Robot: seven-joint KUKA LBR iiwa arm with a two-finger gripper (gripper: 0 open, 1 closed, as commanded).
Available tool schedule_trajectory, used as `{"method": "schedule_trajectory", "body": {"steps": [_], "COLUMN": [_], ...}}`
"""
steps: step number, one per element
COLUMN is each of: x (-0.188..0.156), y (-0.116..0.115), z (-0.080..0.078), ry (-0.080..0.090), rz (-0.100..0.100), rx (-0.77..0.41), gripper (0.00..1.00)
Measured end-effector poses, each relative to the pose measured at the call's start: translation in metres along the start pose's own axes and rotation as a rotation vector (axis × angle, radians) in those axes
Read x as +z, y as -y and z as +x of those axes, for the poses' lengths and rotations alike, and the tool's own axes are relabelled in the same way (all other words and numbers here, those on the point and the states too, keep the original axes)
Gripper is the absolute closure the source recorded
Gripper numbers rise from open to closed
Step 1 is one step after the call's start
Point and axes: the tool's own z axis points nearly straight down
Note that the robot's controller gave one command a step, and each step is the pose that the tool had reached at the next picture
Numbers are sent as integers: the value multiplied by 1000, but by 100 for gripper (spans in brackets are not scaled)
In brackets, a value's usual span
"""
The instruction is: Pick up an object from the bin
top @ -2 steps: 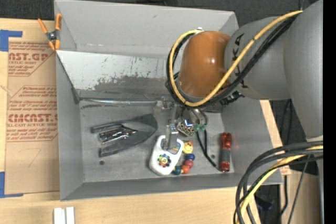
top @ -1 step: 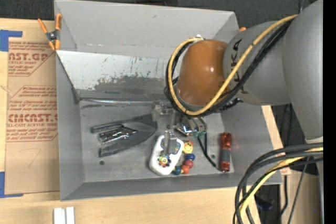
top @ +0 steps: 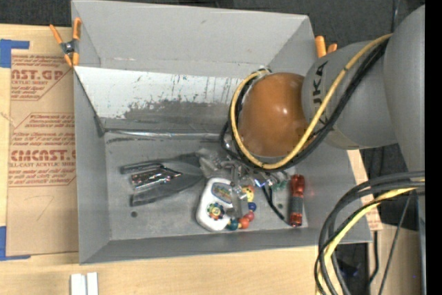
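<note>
The grey arm [top: 387,93] comes in from the right of the camera view, with yellow and black cables [top: 345,79] looped round it, and ends over the right half of the bin's floor. The grey metal bin [top: 138,31] has sloping walls and a flat floor, and the loose things lie in the near half of that floor. A rounded orange cover [top: 273,114] on the wrist hides most of what hangs below it. The gripper [top: 238,183] shows just under the cover's lower edge as a cluster of metal parts and thin wires; whether it is spread or closed cannot be told. The largest loose thing is a dark stapler-like tool [top: 155,179] left of centre. Its long axis runs roughly left to right, with two dark arms splayed apart toward the left, a shiny metal strip between them, and their joined end pointing right toward the gripper. Directly below the gripper lies a white rounded thing [top: 214,207] studded with small coloured beads, near the bin's front wall and a little right of centre. Its long axis seems to run from lower left to upper right, with the upper end under the gripper; contact cannot be made out. A red and black cylinder [top: 295,202] lies to its right, its long axis running from the back toward the front wall.
</note>
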Motion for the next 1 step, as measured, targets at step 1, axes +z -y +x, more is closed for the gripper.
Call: {"method": "schedule_trajectory", "body": {"steps": [1], "x": [7], "y": [18], "z": [20], "ry": [1], "rz": [0], "rx": [-62], "gripper": [0]}}
